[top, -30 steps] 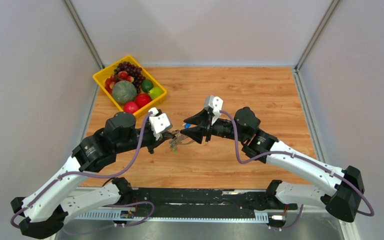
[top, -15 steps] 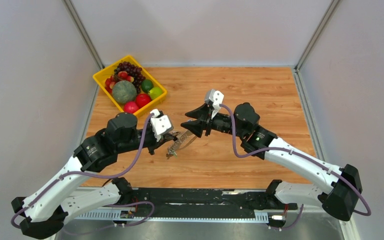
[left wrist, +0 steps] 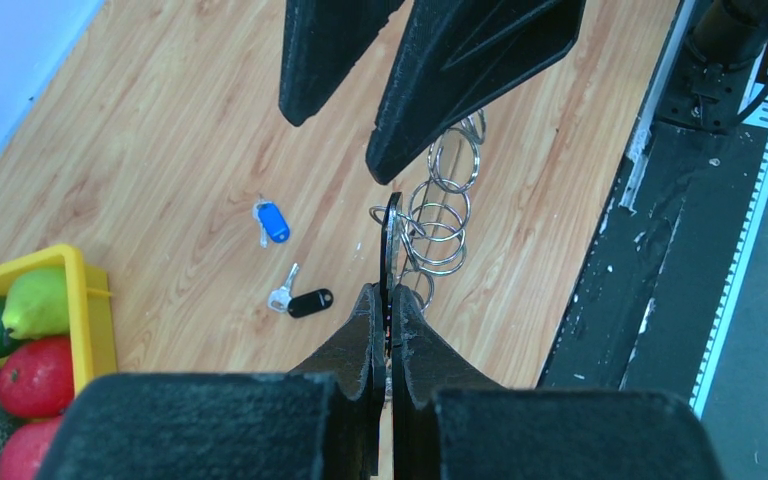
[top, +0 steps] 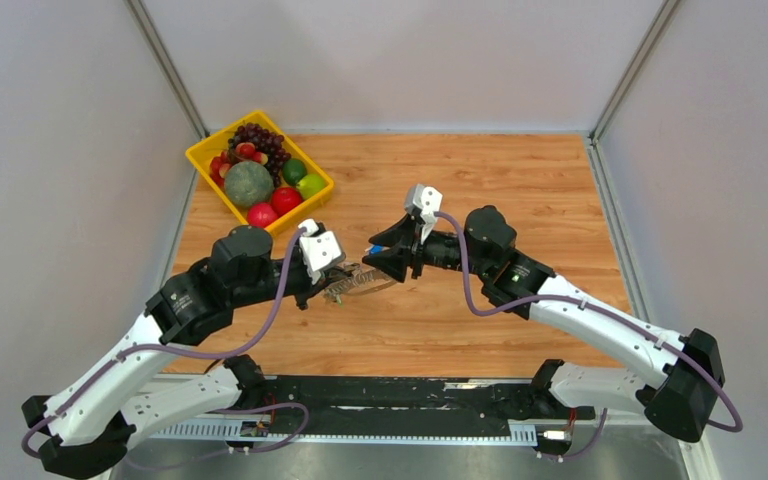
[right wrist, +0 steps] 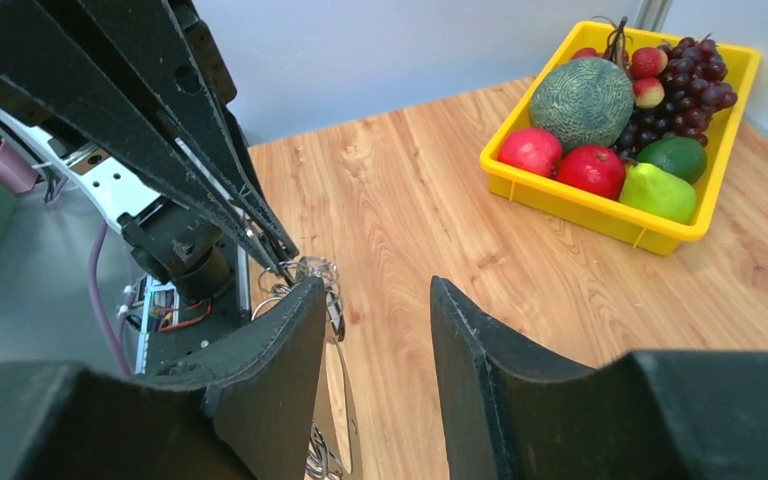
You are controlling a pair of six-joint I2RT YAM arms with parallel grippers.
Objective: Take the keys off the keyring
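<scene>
Wood-grain table [top: 520,190] with pale grey walls [top: 410,60] on three sides, that's my whole view from here. Both arms are folded in toward the middle. The left arm [top: 160,320] reaches forward and to the right, and the right arm [top: 580,310] reaches to the left, so the wrists are nearly nose to nose over the boards. The yellow tray [right wrist: 590,212] of fruit [right wrist: 585,100] sits in the far left corner, well apart from the action.

My left gripper [left wrist: 385,300] is pinched tight on the keys [top: 343,288]. It has a thin dark flat piece that I only see edge-on, so I can't tell if it's a blade or a tag. The right gripper [left wrist: 338,149] is about half spread with nothing between its fingers, and one fingertip is just beside the top of that dark piece.

The keyring [top: 374,284] loops out of the bunch toward the right gripper. A stack of silver split rings [left wrist: 445,205] sits just beside the left jaws.

A blue-tagged key [left wrist: 273,222] and a black-tagged key [left wrist: 310,302] lie loose on the boards. They're near each other and clear of both grippers.
</scene>
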